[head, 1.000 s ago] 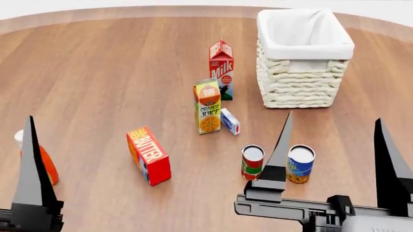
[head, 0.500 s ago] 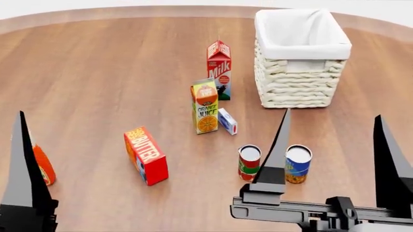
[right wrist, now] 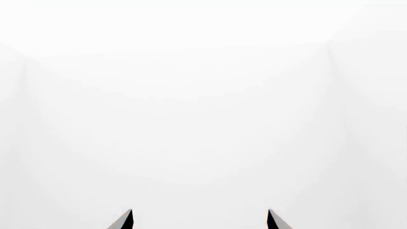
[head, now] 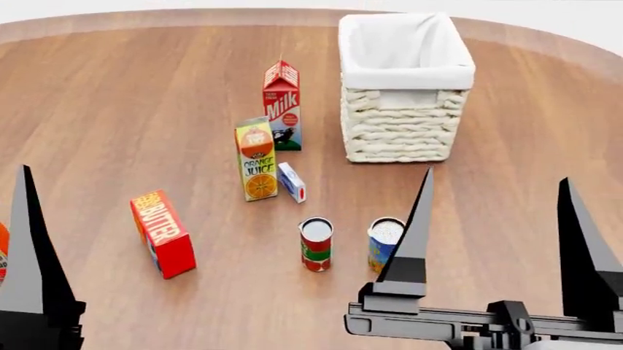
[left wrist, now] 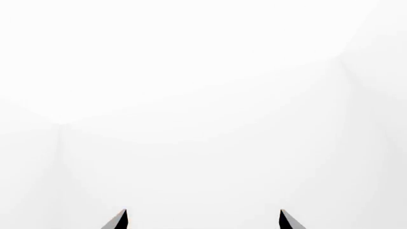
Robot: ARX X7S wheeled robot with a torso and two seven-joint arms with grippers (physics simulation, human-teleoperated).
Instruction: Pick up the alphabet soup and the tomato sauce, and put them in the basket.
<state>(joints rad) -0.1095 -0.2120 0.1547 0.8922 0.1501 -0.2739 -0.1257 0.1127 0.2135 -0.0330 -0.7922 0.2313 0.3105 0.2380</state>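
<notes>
The tomato sauce [head: 316, 244], a red-and-green can, stands upright on the wooden table [head: 146, 109]. Beside it to the right stands the alphabet soup [head: 384, 245], a blue-and-yellow can partly covered by a finger of my right gripper [head: 497, 175]. That gripper is open and raised near the camera, holding nothing. The basket [head: 404, 91] stands at the back, beyond the cans. Only one finger [head: 29, 240] of my left arm shows at the lower left. In the wrist views the left gripper [left wrist: 203, 211] and the right gripper [right wrist: 199, 211] stand open against blank white.
A milk carton [head: 282, 106], an orange juice carton [head: 257, 159] and a small white-and-blue box [head: 291, 182] stand left of the basket. A red butter box [head: 163, 233] lies further left. An orange bottle [head: 2, 251] peeks in at the left edge.
Everything on the table has slid leftwards in the head view, as the view swung right. Both grippers stay open and hold their places in the picture.
</notes>
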